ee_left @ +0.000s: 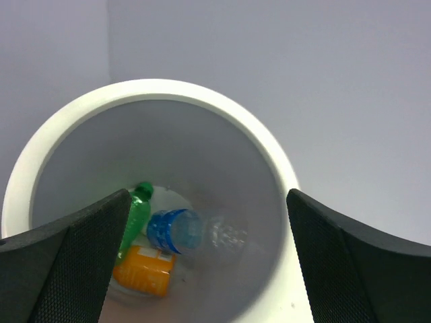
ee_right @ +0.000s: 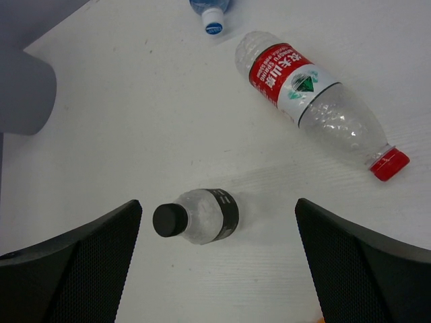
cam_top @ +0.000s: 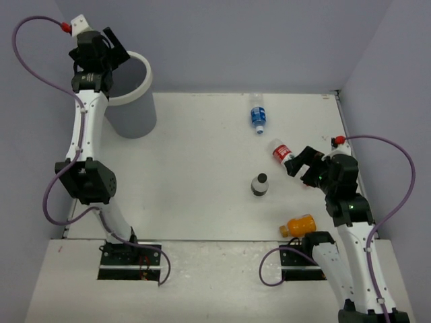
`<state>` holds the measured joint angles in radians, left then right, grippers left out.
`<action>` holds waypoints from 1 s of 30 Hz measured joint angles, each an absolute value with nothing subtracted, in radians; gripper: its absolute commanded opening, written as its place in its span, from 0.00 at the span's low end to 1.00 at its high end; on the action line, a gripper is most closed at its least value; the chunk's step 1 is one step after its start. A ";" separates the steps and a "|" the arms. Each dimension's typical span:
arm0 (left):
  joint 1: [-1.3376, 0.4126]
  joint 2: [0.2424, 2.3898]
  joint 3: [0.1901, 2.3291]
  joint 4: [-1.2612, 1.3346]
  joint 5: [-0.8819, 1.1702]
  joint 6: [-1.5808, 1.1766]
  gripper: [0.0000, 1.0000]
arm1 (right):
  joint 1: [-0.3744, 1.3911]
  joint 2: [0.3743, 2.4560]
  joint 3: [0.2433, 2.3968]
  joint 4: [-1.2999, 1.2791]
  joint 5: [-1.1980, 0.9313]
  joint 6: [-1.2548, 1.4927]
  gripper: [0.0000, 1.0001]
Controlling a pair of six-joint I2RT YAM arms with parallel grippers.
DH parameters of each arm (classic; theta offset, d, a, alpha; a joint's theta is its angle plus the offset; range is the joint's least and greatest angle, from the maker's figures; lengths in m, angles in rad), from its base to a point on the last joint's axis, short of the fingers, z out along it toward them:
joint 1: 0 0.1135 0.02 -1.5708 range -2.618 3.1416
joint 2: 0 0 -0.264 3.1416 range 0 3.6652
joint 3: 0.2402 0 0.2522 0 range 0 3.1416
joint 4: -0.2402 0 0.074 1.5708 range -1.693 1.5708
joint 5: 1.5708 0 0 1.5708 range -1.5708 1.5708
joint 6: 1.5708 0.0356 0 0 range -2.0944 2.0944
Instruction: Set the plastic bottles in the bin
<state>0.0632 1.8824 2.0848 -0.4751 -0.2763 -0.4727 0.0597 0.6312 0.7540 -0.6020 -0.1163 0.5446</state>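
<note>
Round smooth thick-rimmed bin [ee_left: 161, 87]; dimpled clear red-label bottle [ee_right: 306, 91] lying.

Enclosed at back, left and right by plain, matt lavender-grey walls [cam_top: 236, 40]. Floored with a flat, matt white tabletop [cam_top: 188, 175], faintly grained and scuffed when seen close. Joined along a straight seam at the near edge to a lightly speckled white board [cam_top: 215, 282]. Lit softly and evenly, with only faint shadows
</note>
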 measured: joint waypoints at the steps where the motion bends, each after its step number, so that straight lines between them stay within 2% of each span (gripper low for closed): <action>1: 0.056 1.858 2.078 -0.471 -0.264 -0.467 1.00 | 0.060 0.629 0.755 -0.609 -0.123 0.538 0.99; 5: -0.057 1.719 1.976 -0.421 -0.266 -0.407 1.00 | 0.066 0.621 0.756 -0.626 -0.152 0.515 0.99; 8: -0.175 1.577 1.805 -0.363 -0.224 -0.371 1.00 | 0.108 0.628 0.756 -0.631 -0.153 0.506 0.99; 14: -0.218 1.209 1.212 -0.195 -0.084 -0.367 1.00 | 0.365 0.732 0.782 -0.634 -0.054 0.509 0.99; 19: -0.236 1.069 0.886 -0.124 -0.020 -0.415 1.00 | 0.510 0.896 0.839 -0.636 0.072 0.530 0.98; 26: -0.244 0.975 0.663 -0.061 0.034 -0.477 1.00 | 0.640 1.080 0.908 -0.657 0.220 0.559 0.93; 30: -0.250 0.948 0.619 -0.057 0.055 -0.494 1.00 | 0.668 1.140 0.918 -0.661 0.268 0.577 0.87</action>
<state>-0.2495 0.9483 0.6194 -0.0574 0.0551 -0.4939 0.6678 1.1398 0.9184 -0.6615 0.2681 0.5774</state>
